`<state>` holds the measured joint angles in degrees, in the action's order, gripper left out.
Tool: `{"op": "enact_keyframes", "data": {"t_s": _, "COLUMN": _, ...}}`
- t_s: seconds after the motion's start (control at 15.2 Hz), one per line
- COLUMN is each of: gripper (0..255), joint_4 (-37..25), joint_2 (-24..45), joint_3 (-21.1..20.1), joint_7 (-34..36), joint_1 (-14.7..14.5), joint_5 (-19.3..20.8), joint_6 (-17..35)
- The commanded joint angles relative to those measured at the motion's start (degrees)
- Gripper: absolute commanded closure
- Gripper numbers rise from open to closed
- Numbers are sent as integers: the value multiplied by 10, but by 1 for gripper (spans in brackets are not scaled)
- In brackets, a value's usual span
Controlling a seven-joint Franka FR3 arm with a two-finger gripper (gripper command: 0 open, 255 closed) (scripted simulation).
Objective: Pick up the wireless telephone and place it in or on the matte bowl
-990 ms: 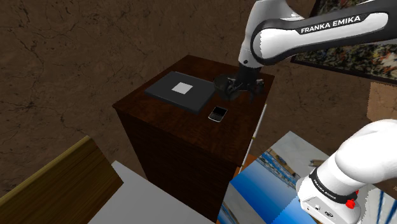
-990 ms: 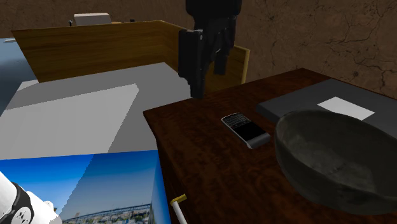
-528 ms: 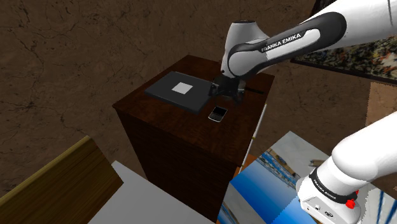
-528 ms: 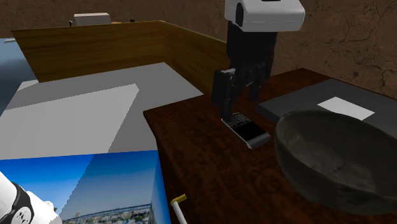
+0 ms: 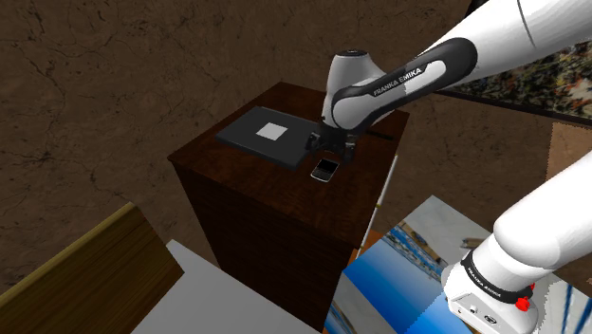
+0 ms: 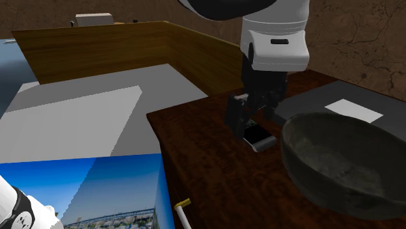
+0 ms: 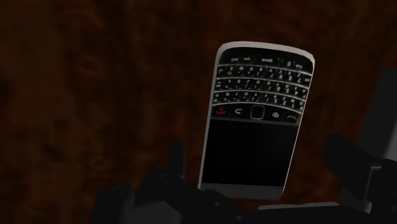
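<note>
gripper (image 6: 246, 123) parked right over the phone (image 7: 254, 121), nothing grabbed yet
it's a slim bar handset with a silver rim, black screen and a full keypad of tiny keys with a red and a green button, lying flat and face up on the dark wood cabinet top (image 6: 208, 175), just beside the dark grey bowl (image 6: 312, 156). In the second exterior view its long axis runs on a slant, screen end toward the bowl, keypad end under the gripper. The fingers (image 7: 347, 156) stand wide apart either side of it, gripping nothing
</note>
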<state>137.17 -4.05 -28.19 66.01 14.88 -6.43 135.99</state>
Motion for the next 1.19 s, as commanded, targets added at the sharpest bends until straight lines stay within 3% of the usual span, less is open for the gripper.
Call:
{"op": "enact_keyframes", "data": {"t_s": 0.0, "gripper": 0, "joint_4": 8, "joint_2": 17, "joint_3": -2, "joint_7": 7, "joint_1": 0, "joint_5": 9, "joint_6": 23}}
{"op": "enact_keyframes", "data": {"t_s": 0.53, "gripper": 0, "joint_4": 8, "joint_2": 17, "joint_3": -2, "joint_7": 7, "joint_1": 0, "joint_5": 9, "joint_6": 23}}
{"op": "enact_keyframes", "data": {"t_s": 0.59, "gripper": 255, "joint_4": 8, "joint_2": 17, "joint_3": -2, "joint_7": 7, "joint_1": 0, "joint_5": 9, "joint_6": 23}}
{"op": "enact_keyframes", "data": {"t_s": 1.12, "gripper": 255, "joint_4": 7, "joint_2": 17, "joint_3": -2, "joint_7": 7, "joint_1": 0, "joint_5": 9, "joint_6": 23}}
